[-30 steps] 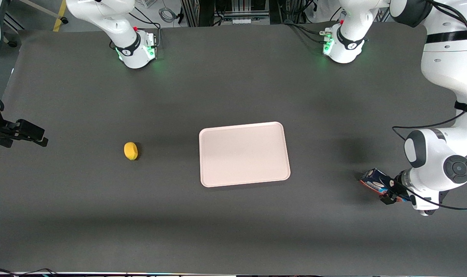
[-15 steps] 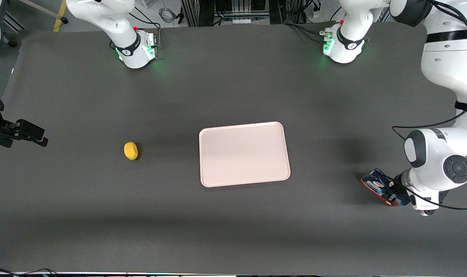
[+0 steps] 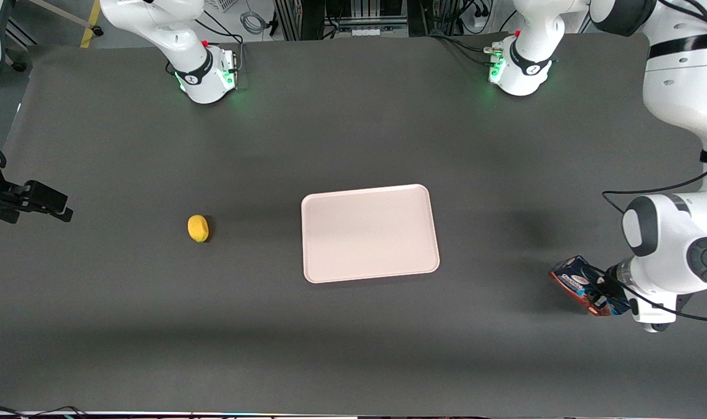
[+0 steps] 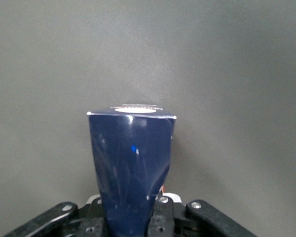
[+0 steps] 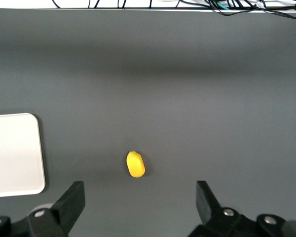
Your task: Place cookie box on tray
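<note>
From my station I see the gripper (image 3: 604, 291) low over the counter (image 3: 353, 145) at the working arm's end, and it is pinching the cookie box (image 3: 580, 284). In the wrist camera the cookie box (image 4: 130, 168) rises straight out from between the fingers (image 4: 160, 217), its dark navy side facing the lens and a pale oval logo just showing on the top face, with the plain grey counter (image 4: 237, 74) past it. The carton's side looks slightly creased where the gripper (image 4: 130, 222) squeezes it. In the front camera the box lies at a slant, its red-brown printed face and white oval logo turned upward, one end sticking out from the gripper toward the middle of the counter. I cannot tell from these views whether the box touches the counter or hangs just above it. The pale pink tray (image 3: 369, 233) sits flat near the centre of the counter, well apart from the box, with nothing on it. A small yellow lump (image 3: 198, 227) lies on the counter toward the parked arm's end, well clear of the tray; the parked arm's wrist camera shows the same lump (image 5: 135, 164) and a rounded corner of the tray (image 5: 15, 153).
</note>
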`<state>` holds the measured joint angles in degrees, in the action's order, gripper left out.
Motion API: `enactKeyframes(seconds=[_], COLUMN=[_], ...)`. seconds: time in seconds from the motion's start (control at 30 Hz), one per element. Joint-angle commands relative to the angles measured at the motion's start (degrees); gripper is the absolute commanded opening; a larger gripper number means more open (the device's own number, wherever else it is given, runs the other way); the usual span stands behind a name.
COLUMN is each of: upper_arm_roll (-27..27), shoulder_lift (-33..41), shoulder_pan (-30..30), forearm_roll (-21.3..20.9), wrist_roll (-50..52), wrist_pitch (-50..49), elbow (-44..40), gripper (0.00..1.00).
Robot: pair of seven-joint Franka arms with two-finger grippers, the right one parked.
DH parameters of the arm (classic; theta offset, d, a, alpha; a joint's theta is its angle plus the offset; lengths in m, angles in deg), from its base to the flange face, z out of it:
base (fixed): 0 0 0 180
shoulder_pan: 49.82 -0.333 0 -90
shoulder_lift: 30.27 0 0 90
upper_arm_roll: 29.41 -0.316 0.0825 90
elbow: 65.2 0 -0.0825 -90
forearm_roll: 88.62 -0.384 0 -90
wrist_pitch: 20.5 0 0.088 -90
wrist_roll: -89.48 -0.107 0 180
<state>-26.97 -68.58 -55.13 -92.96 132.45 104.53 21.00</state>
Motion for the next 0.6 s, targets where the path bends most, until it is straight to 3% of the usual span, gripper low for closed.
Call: enactKeyframes(seconds=[0.0,0.23,0.57], upper_arm_roll=[-0.2,2.3,9.9], shoulder_lift=[3.1,7.4,9.3], shoulder_pan=[0.5,0.5,0.6], forearm_roll=[-0.9,-1.3,-4.5], wrist_roll=[-1.7,-2.3,-6.0], wrist_pitch=[-6.2,-16.6,-31.5], elbow=[-2.7,-8.0,-19.7], gripper=[0.22,0.22,0.22])
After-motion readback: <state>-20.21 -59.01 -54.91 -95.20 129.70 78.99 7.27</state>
